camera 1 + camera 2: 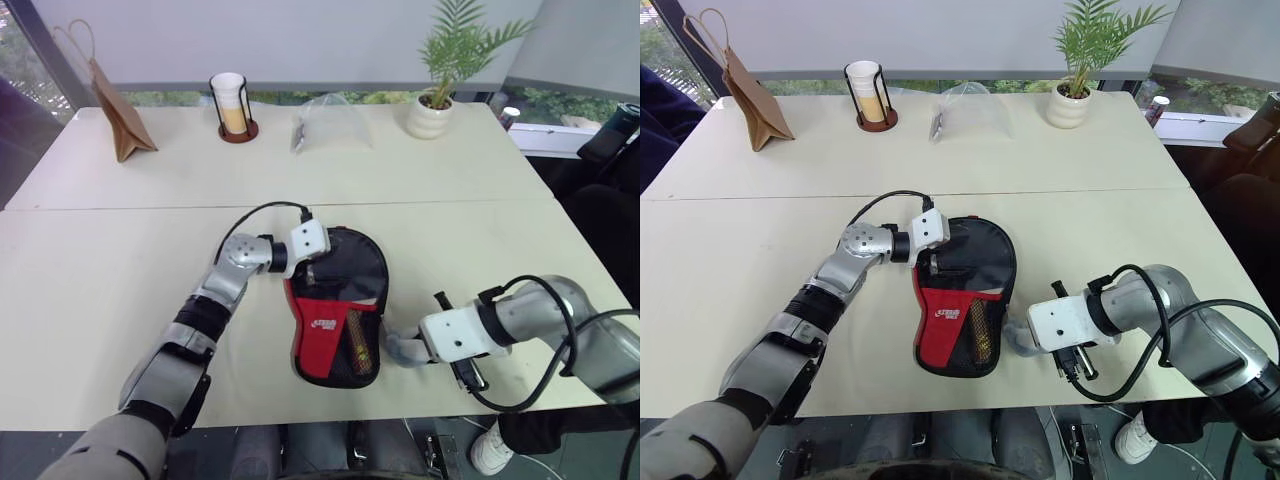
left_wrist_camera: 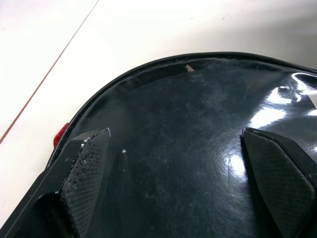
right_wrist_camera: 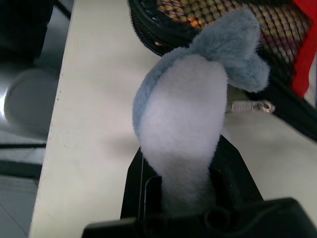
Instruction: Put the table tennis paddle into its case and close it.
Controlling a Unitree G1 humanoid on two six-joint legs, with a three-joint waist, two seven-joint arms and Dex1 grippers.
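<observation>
The case (image 1: 338, 310) lies near the table's (image 1: 100, 290) near edge. The left gripper (image 2: 183, 163), spread wide, is set on its far black part. The right gripper (image 3: 181, 188), clamped on a grey fluffy zip pull (image 3: 188, 119), is best drawn steadily along the seam. The paddle cannot be made out.

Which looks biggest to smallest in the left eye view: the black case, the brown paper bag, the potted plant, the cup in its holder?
1. case
2. potted plant
3. brown paper bag, close to the plant, so unsure
4. cup in its holder
The case lies nearest the camera, which flatters it.
</observation>
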